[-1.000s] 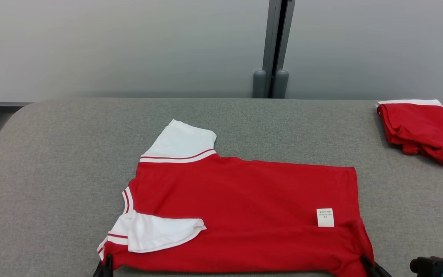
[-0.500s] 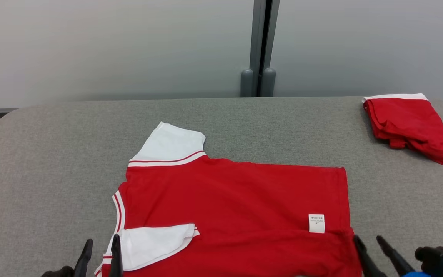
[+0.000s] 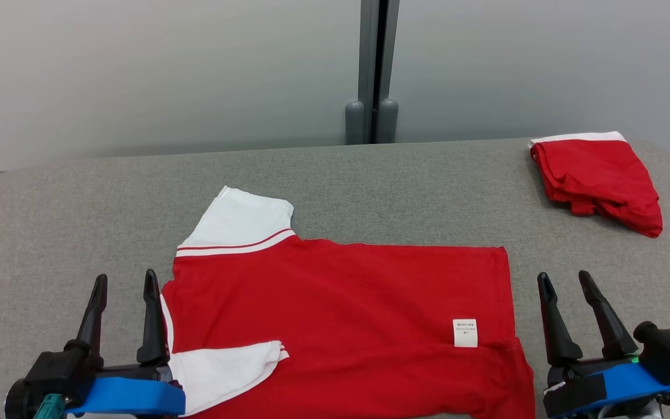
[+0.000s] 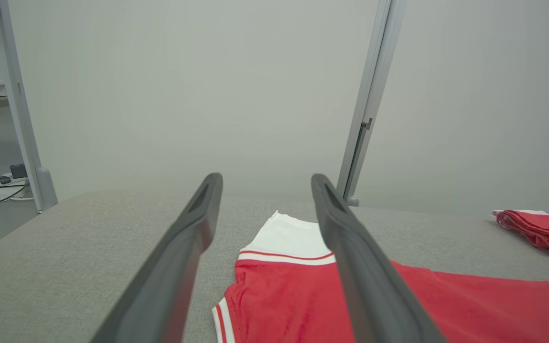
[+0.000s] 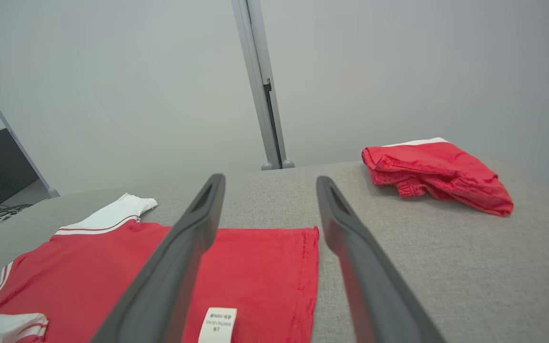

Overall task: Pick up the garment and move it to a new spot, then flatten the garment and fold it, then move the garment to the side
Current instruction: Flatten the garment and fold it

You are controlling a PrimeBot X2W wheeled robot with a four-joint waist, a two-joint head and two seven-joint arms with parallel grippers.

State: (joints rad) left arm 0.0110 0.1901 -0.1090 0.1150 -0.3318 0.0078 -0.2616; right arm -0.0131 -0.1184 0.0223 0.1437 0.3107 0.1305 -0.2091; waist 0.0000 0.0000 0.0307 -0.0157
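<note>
The garment point(image 3: 341, 314) is a red shirt with white sleeves, lying flat on the grey table, collar end to the left and hem to the right; the near sleeve point(image 3: 224, 369) is folded in over the body and a white label shows near the hem. My left gripper point(image 3: 124, 285) stands open just left of the collar end, nothing between its fingers. My right gripper point(image 3: 565, 282) stands open just right of the hem, also empty. The left wrist view has the far white sleeve point(image 4: 289, 238) between the open fingers; the right wrist view has the hem point(image 5: 274, 271).
A second red garment point(image 3: 597, 177), folded in a bundle, lies at the table's far right corner point(image 5: 436, 174). A grey post point(image 3: 373, 70) stands behind the table against a pale wall. Bare grey table point(image 3: 79, 221) lies to the left and behind the shirt.
Both grippers, shut on the shirt's near edge a second ago, have opened and let it go, and now stand beside it. The camera has shifted, so the scene sits further left.
</note>
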